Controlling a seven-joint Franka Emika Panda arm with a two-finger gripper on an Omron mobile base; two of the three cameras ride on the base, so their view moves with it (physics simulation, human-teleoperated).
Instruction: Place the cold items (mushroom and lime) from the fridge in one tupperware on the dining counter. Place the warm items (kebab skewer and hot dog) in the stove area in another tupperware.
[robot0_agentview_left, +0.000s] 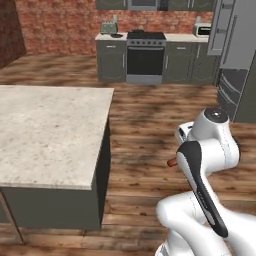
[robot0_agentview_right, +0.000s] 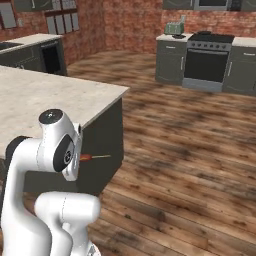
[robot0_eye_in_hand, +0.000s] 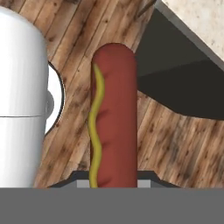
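A red-brown hot dog (robot0_eye_in_hand: 114, 118) with a wavy yellow mustard line runs up the middle of the hand view, and my gripper (robot0_eye_in_hand: 114, 180) is shut on its lower end. Its dark fingertips (robot0_eye_in_hand: 151, 177) just peek out on either side of the sausage. In the left base view the hot dog's reddish end (robot0_agentview_left: 171, 162) pokes out beside the folded arm, above the wooden floor. The other end, orange-red with a thin pale stick, appears in the right base view, next to the hand. The stone-topped dining counter (robot0_agentview_left: 50, 135) stands to the arm's left, and its corner (robot0_eye_in_hand: 197, 22) is in the hand view.
The stove (robot0_agentview_left: 145, 50) with grey cabinets lines the brick back wall across open wooden floor. A grey fridge (robot0_agentview_left: 235, 60) stands at the right with its upper door open. The dining counter's dark side panel (robot0_agentview_right: 102, 150) is close to the arm.
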